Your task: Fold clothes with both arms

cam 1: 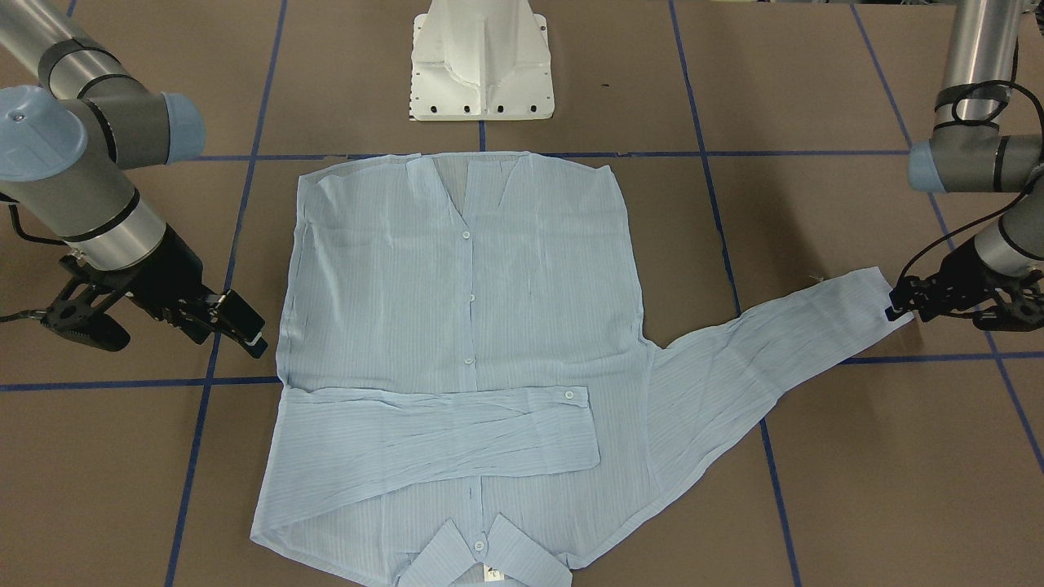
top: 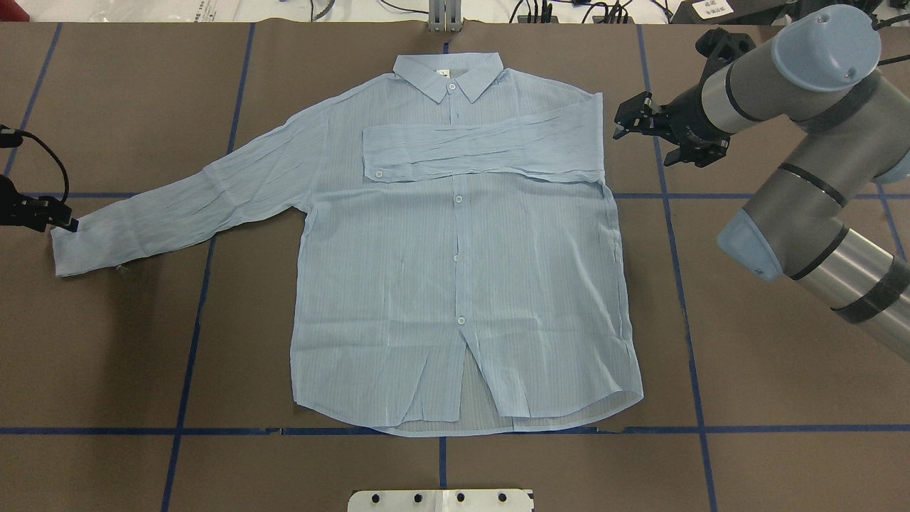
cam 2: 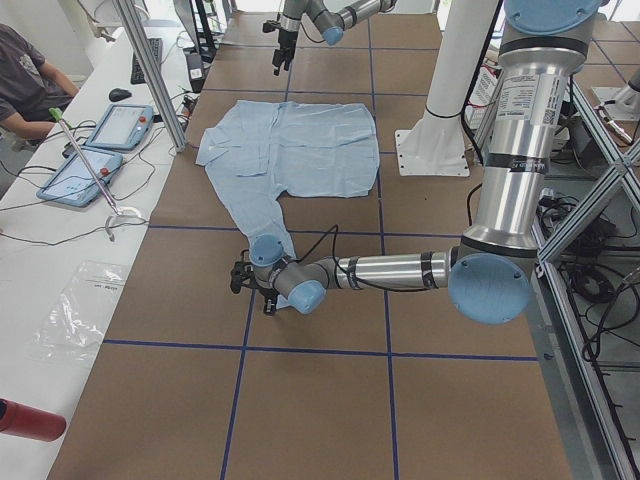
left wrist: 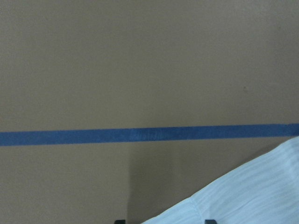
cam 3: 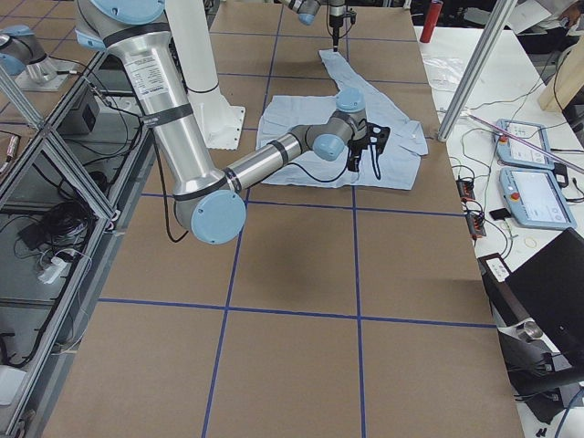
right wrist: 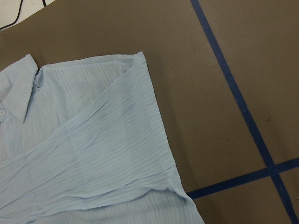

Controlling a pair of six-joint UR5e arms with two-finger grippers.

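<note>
The pale blue shirt (top: pixel 462 270) lies flat and buttoned side up, with its collar (top: pixel 449 75) at the table's far side. One sleeve (top: pixel 483 149) is folded across the chest. The other sleeve (top: pixel 192 206) stretches out towards my left gripper (top: pixel 43 213). That gripper is open and low at the cuff (cam 1: pixel 873 289). In the left wrist view the cuff corner (left wrist: pixel 243 191) lies between the fingertips. My right gripper (top: pixel 661 135) is open and empty, just off the shirt's folded shoulder (right wrist: pixel 140 93).
The white pedestal base (cam 1: pixel 481 61) stands behind the shirt's hem. Blue tape lines (top: pixel 675 249) cross the brown table. A side bench with tablets (cam 2: pixel 85 165) and a seated person (cam 2: pixel 25 75) lies beyond the table's far edge.
</note>
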